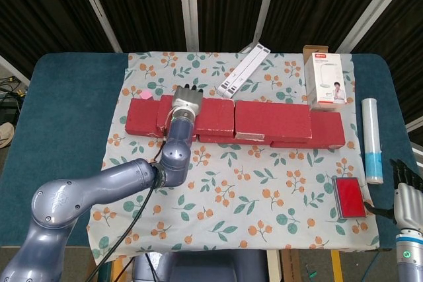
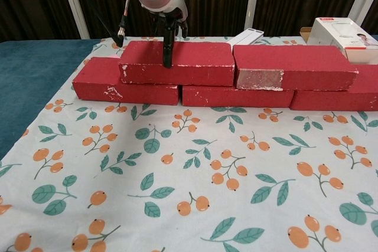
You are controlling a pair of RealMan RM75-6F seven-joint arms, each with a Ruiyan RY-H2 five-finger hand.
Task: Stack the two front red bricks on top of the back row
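Nearest the robot, in front of the brick wall, lies open floral tablecloth (image 2: 195, 163), which fits the job: the front row is gone from here, so the two bricks look already lifted onto the wall. To the wall's front right a small flat red case (image 1: 348, 197) sits near the cloth's corner, and the right hand (image 1: 408, 186) waits just beyond it at the table edge, holding nothing; whether its fingers are spread or curled I cannot tell from so little of it.

The wall itself is a bottom row of chipped red foam bricks (image 2: 236, 95) with two more on top. The upper left red brick (image 2: 177, 63) spans a seam in the row below, laid like real masonry so it rests on two bricks. The upper right red brick (image 2: 292, 66) butts against it end to end.

The left hand (image 2: 168, 25) reaches over the upper left brick from above, one dark finger hanging down its front face and the rest behind its back edge (a straddling pinch, I think). It looks loosely closed on the brick, probably to settle or square it before letting go.

Behind the wall, a long white power strip (image 1: 243, 70) lies aslant, a white carton with a lamp picture (image 1: 324, 80) stands to the right, and a white and blue tube (image 1: 372, 140) lies off the wall's right end.
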